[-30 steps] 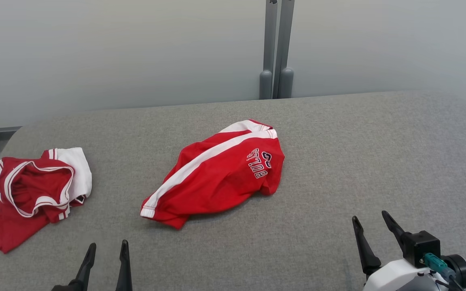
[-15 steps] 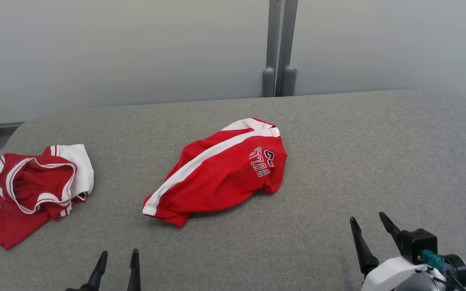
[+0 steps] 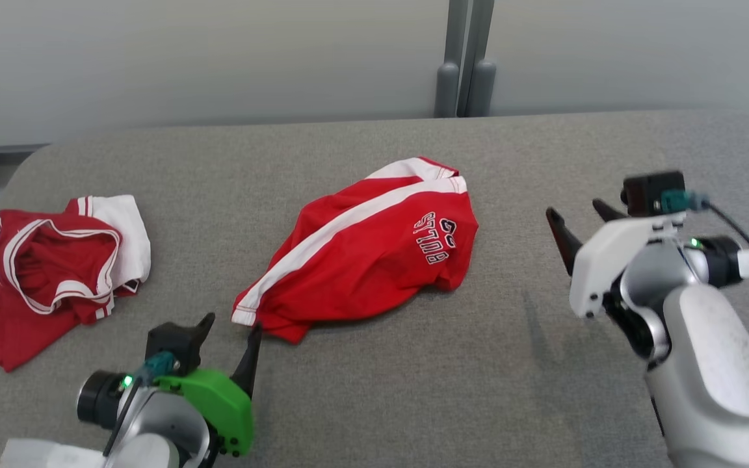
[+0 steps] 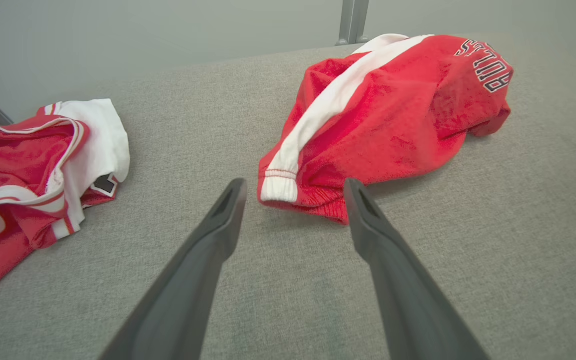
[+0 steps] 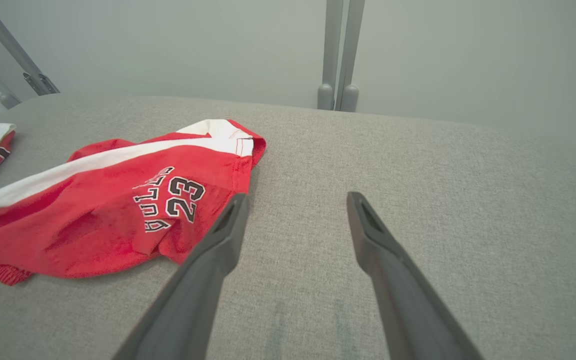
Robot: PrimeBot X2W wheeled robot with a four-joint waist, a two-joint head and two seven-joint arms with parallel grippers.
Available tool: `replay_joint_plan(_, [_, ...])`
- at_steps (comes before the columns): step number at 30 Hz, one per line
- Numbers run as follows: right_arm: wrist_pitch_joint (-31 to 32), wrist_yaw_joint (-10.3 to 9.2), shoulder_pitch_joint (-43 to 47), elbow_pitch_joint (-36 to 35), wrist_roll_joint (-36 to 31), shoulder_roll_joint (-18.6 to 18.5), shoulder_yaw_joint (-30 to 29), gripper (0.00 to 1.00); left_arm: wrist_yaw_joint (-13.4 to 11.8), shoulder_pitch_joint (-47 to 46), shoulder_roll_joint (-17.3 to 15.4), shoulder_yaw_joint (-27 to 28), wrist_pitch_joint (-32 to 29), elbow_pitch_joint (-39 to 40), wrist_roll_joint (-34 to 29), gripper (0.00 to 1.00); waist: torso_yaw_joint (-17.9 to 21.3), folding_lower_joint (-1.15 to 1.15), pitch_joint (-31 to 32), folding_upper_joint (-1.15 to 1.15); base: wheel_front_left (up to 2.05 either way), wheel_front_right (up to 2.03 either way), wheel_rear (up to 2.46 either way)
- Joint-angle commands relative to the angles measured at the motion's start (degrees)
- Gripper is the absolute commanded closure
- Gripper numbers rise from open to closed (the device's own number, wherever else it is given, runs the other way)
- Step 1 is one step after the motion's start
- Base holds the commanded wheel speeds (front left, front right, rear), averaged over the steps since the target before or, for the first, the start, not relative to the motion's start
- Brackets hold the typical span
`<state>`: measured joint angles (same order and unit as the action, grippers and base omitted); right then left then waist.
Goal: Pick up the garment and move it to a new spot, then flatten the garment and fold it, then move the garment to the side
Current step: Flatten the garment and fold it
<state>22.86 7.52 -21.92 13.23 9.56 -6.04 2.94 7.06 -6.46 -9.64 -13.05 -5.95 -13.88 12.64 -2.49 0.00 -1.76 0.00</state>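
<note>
The garment [image 3: 368, 247], red shorts with a white side stripe and "BULLS 23" lettering, lies crumpled mid-table. My left gripper [image 3: 231, 325] is open just short of its near-left hem, nothing between the fingers; in the left wrist view the left gripper [image 4: 294, 184] has its tips flanking the white-banded hem of the garment [image 4: 388, 115], apart from it. My right gripper [image 3: 575, 208] hovers open to the right of the shorts. In the right wrist view the right gripper [image 5: 297, 196] is empty, with the garment [image 5: 108, 210] off to the left.
A second red-and-white jersey [image 3: 56, 273] lies bunched at the table's left edge, also in the left wrist view as the jersey [image 4: 28, 160]. The grey fabric table [image 3: 543, 390] has bare surface to the right and front. Two grey posts [image 3: 465, 65] stand behind the far edge.
Both arms have come forward and up into the head view, the left toward the shorts' near hem, the right to its right side. The head camera has tilted down slightly. The garments have not moved.
</note>
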Motion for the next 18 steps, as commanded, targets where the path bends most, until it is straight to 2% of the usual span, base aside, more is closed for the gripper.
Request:
replay_joint_plan(1, [1.4,-0.05,-2.5,0.5,0.3,-0.3,0.5,0.0,0.1,-1.6,-0.3,-0.5,-1.0,-0.1,-0.1,0.0,-1.8,0.0,-3.5,0.0,0.0,0.0,0.0])
replay_joint_plan(7, [8.3,-0.04,-14.1,6.9,1.3,-2.0,2.7,0.0,0.3,-7.4,-1.3,-3.7,-5.7,-0.1,-0.7,0.0,-3.9,0.0,-8.2,0.0,0.0,0.0,0.0])
replay_joint_plan(15, [8.1,-0.04,-22.0,15.0,2.1,-2.9,6.9,0.0,0.2,-9.0,-1.3,-6.0,-6.8,1.1,-0.9,0.0,-5.4,0.0,-11.5,0.0,0.0,0.0,0.0])
replay_joint_plan(18, [7.6,-0.04,-23.4,17.3,2.5,-3.0,7.9,0.0,0.2,-8.3,-1.5,-6.6,-6.8,2.1,-1.0,0.11,-5.7,0.0,-11.9,0.0,0.0,0.0,0.0])
